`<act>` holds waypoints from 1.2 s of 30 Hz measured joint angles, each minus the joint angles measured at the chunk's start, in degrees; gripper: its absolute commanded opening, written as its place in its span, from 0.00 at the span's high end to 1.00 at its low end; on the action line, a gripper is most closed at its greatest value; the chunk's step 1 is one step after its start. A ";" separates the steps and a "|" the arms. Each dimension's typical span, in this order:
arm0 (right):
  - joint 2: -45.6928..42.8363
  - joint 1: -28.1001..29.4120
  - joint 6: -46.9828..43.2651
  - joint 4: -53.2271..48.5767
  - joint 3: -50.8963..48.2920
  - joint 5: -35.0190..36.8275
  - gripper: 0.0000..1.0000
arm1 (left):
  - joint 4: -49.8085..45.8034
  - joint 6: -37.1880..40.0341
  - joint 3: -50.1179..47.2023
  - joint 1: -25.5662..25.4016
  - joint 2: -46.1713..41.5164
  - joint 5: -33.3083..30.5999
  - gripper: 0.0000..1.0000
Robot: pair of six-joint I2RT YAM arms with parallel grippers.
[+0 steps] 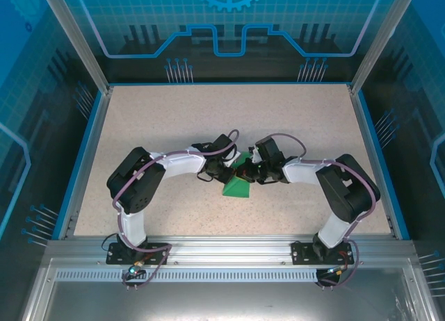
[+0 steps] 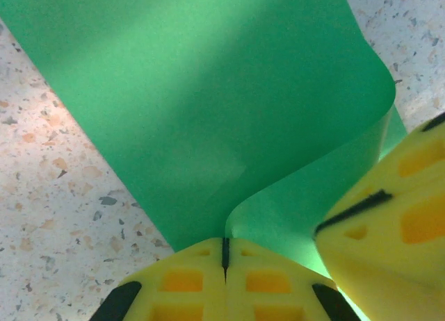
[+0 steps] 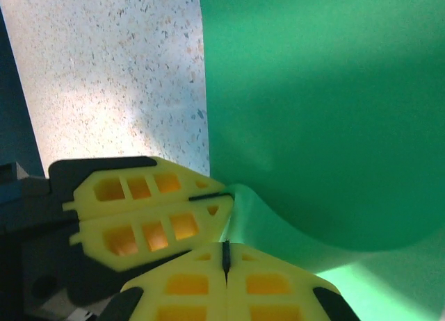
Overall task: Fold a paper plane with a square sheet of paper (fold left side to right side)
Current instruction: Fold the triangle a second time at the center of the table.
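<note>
Paper: the square sheet of paper (image 1: 235, 187) lies in the middle of the table (image 1: 153, 126), between your 2 grippers, with one edge lifted and curled.
Left gripper (image 2: 224, 242): pinched on the paper edge.
Right gripper (image 3: 225, 245): pinched on the same edge, just beside it.
Handling: looks light, floppy and easy to tear. Hold it by the edge and don't pull the 2 grips apart.
Axis: roughly far-to-near, with the free end toward the bases. The outline is unclear.

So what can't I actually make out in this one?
- Top view: the far part of the green sheet, covered by the left pincer and right pincer.
- Left wrist view: the sheet's outline, cut off at the top edge.
- Right wrist view: its outline, cut off top and right; any crease, lost in shadow.
</note>
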 measured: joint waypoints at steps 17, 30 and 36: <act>3.06 0.00 -0.74 -1.31 0.98 0.24 1.00 | 0.02 0.00 -0.02 -0.04 0.00 0.00 0.98; 3.06 0.00 -2.80 -3.93 0.98 1.31 1.00 | 0.02 0.02 -0.02 -0.11 0.00 -0.02 0.92; 3.04 0.00 -3.56 -4.85 0.98 1.99 1.00 | 0.04 -0.02 -0.07 -0.22 0.00 -0.02 0.85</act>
